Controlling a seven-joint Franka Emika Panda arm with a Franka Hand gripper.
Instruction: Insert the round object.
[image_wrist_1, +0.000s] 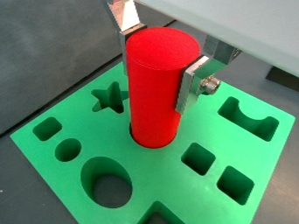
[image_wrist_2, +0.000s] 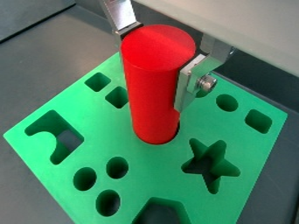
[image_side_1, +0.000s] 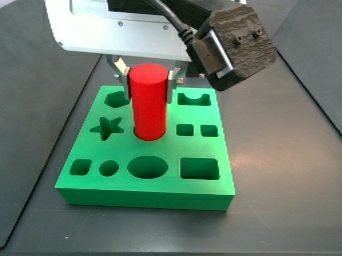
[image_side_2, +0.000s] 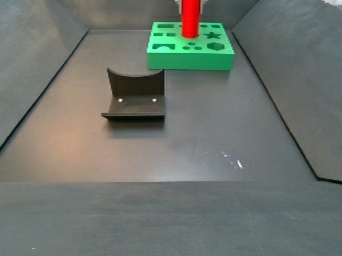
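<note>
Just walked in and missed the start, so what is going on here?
The gripper holds the red cylinder upright, its fingers on either side near the top. The cylinder's lower end sits at the middle of the green block, seemingly in a hole there. The dark fixture stands apart, nearer the floor's middle.

the round object (image_side_1: 148, 101) stands upright on the block (image_side_1: 201, 190), lower end in a hole near the block's middle, betw the gripper (image_wrist_1: 163, 54) fingers (image_wrist_1: 193, 80), w/ cutouts all around it. in a side view the block (image_side_2: 213, 60) sits at the far end of the floor, the fixture (image_side_2: 134, 97) nearer, well apart to its left.
</note>
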